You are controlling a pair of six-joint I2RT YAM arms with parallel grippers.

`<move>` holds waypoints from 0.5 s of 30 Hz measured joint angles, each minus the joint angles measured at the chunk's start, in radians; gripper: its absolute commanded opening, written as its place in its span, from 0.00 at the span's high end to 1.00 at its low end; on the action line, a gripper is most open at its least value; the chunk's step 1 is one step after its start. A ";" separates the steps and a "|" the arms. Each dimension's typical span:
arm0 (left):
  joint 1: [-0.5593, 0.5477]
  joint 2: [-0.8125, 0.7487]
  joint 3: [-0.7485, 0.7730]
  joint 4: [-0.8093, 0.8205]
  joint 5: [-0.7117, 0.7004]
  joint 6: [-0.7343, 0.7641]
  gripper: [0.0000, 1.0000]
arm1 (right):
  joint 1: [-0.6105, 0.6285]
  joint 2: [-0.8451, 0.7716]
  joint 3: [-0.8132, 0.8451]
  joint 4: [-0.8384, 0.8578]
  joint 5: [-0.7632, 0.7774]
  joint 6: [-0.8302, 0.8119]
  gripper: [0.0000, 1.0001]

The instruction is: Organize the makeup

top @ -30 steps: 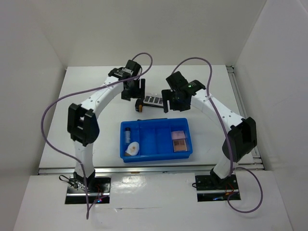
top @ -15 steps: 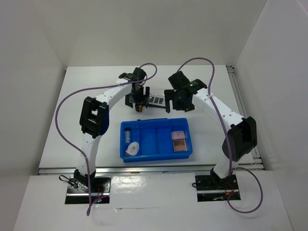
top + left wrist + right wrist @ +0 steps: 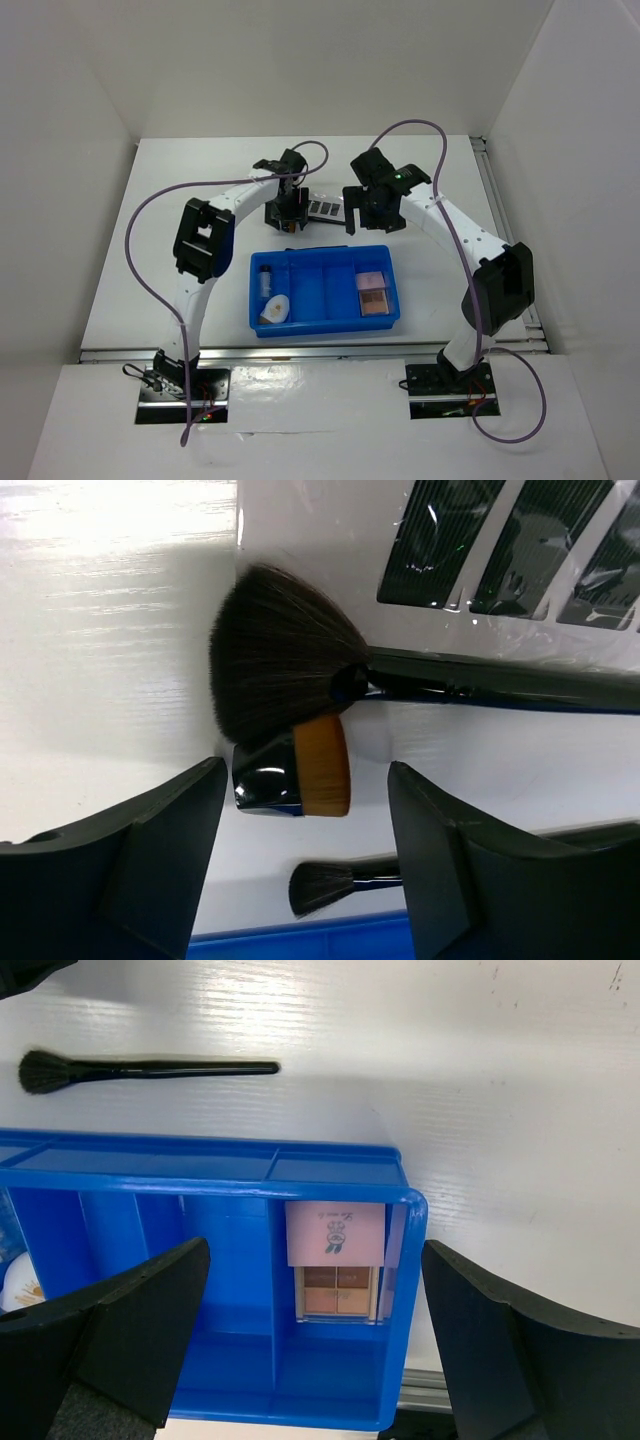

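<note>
In the left wrist view my open left gripper (image 3: 308,825) hangs over a short tan-bristled brush (image 3: 305,776) with a black base. A black fan brush (image 3: 285,660) lies against that brush. A small black brush (image 3: 325,885) lies nearer the tray, and the clear palette (image 3: 520,550) with dark pans is beyond them. My open right gripper (image 3: 315,1300) is above the tray's right end, over a pink square (image 3: 335,1233) and a tan square (image 3: 338,1292). From above, the left gripper (image 3: 285,215) hides the brushes. The vial (image 3: 266,280) and white oval piece (image 3: 275,310) lie in the tray's left compartment.
The blue divided tray (image 3: 322,328) stands in front of both grippers; its middle compartments hold nothing. A thin black brush (image 3: 150,1068) lies on the white table just beyond the tray's far wall (image 3: 200,1178). The two grippers are close together near the palette (image 3: 322,208).
My left gripper has moved down over the brushes by the palette. The right gripper has shifted only slightly. Both stay open.
</note>
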 measured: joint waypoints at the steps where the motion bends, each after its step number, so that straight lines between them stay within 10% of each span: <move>1: 0.000 0.001 0.000 0.003 -0.002 -0.001 0.24 | 0.000 0.000 0.000 0.000 0.001 0.000 0.06; 7: 0.000 0.002 -0.002 0.019 -0.011 -0.020 0.54 | 0.000 0.000 0.000 -0.002 0.006 -0.001 0.06; 15: 0.000 -0.136 -0.106 0.027 -0.025 -0.026 0.63 | 0.000 0.015 0.011 -0.015 0.017 0.001 0.06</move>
